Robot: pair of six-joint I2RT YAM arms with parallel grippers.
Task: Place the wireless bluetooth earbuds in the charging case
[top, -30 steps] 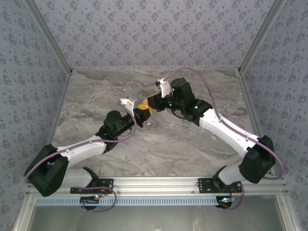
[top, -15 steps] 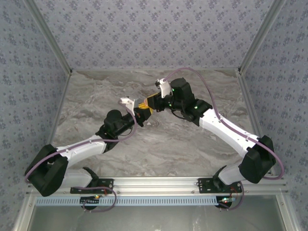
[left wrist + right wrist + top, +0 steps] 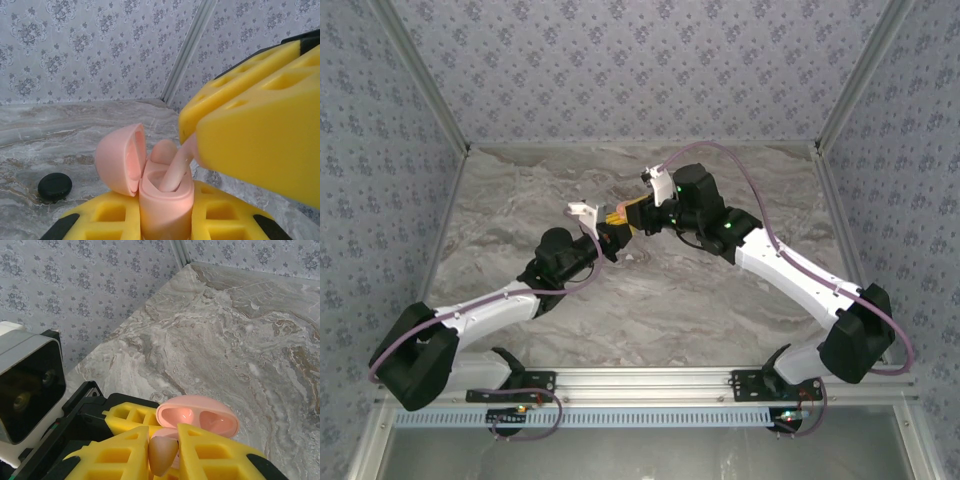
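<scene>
From above, left gripper [image 3: 611, 237] and right gripper [image 3: 636, 213] meet mid-table. Left wrist: left gripper clamps the pink charging case [image 3: 165, 205], lid [image 3: 120, 160] at 9 o'clock; the earbud [image 3: 175, 167] dips its stem inside. Right wrist: right gripper pinches that earbud.

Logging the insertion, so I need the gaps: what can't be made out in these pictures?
- Left wrist: earbud stem tip, hidden inside the charging case; its head, covered by the right gripper's fingers.
- Right wrist: case body, behind those fingers.
- Top external: earbud and case too small to tell apart.
</scene>
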